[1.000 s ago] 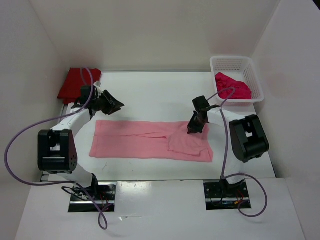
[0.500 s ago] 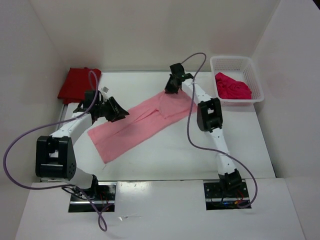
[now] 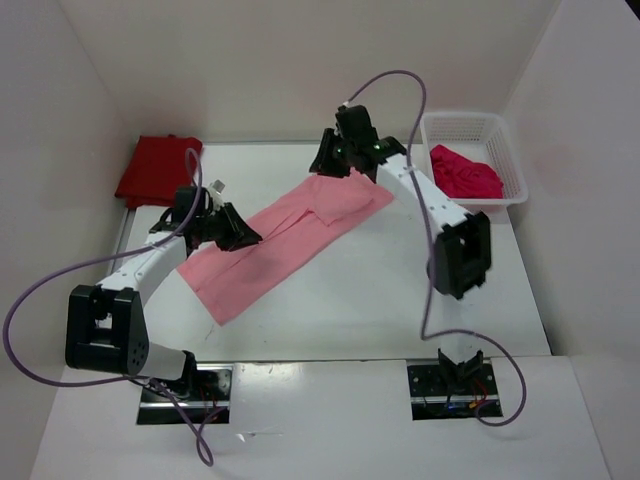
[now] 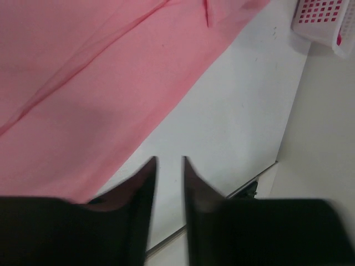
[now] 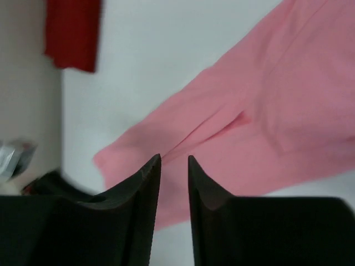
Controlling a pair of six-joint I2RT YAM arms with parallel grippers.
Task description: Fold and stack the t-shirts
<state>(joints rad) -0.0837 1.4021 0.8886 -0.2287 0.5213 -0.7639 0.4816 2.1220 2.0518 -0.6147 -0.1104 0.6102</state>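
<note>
Walls of plain white close in the table (image 3: 400, 290) on the left, far and right sides. Two purple cables trail about: the left arm's cable (image 3: 25, 300) loops out past the near-left corner, and the right arm's cable (image 3: 405, 82) arcs high over the far edge. The right arm reaches from the near-right corner to the far middle. Its forearm passes between the white mesh basket (image 3: 505, 150) and the light pink shirt (image 3: 280, 245).

The basket sits in the far-right corner and holds the crimson-pink shirt (image 3: 465, 175), bunched in a heap against its near side. The dark red shirt (image 3: 150, 170) lies in the far-left corner, with the left arm's cable crossing its right edge.

The pink shirt lies flat in a long slanted strip from near the left edge up to the far middle, with one flap folded over at its far end. The left gripper (image 3: 240, 230) is over the strip's left end. Its jaws stand a narrow gap apart with nothing between them. The right gripper (image 3: 322, 162) is at the strip's far end, its jaws likewise a little apart and empty.

Neither gripper touches the cloth. The left wrist camera catches only a corner of the basket, and both wrist views are blurred around the fingers.
</note>
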